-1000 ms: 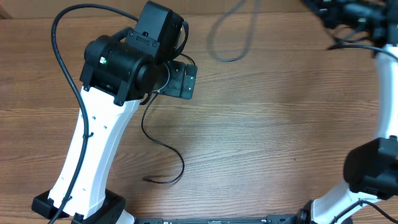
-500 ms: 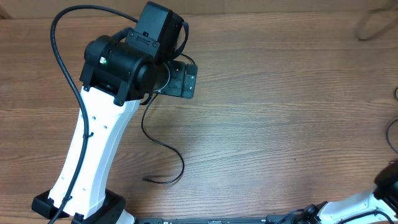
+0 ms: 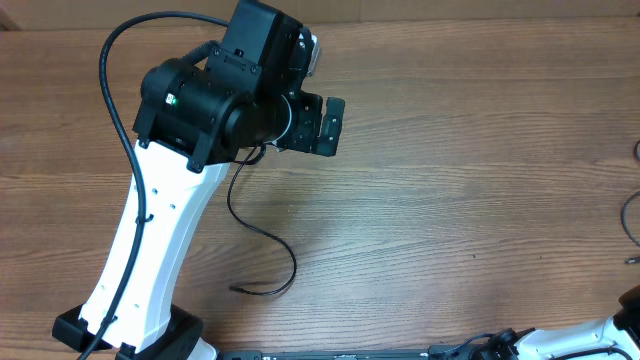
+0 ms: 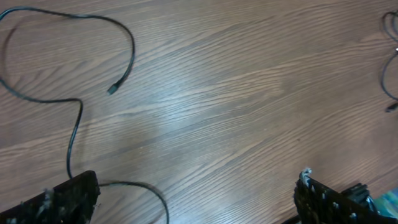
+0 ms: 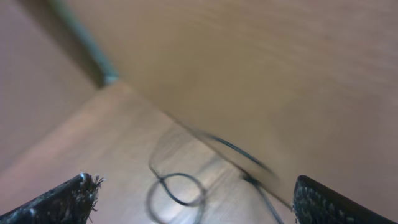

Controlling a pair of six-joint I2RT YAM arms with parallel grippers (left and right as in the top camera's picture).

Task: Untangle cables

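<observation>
lying on wood-grain table (image 3: pixel 450 200), thin cables (image 3: pixel 294 268) sprawl; left tool (image 4: pixel 193 180), right tool (image 5: pixel 193 182) spread wide.

- We see the table (image 3: pixel 450 200) in warm brown wood, with fine darker grain streaks running across it.
- We find the cable (image 3: pixel 262 235) thin and black against that brown, and the second cable (image 3: pixel 630 215) at the edge black too.
- We note the left arm (image 3: pixel 150 250) has a white link, black joints and a small green light (image 3: pixel 171 98).
- We see the left gripper (image 4: pixel 198 179) is black, with pale flecks at its tips.
- We see the right gripper (image 5: pixel 193 182) is black as well, over a blurred tan surface with a grey-green strip (image 5: pixel 81 37).
</observation>
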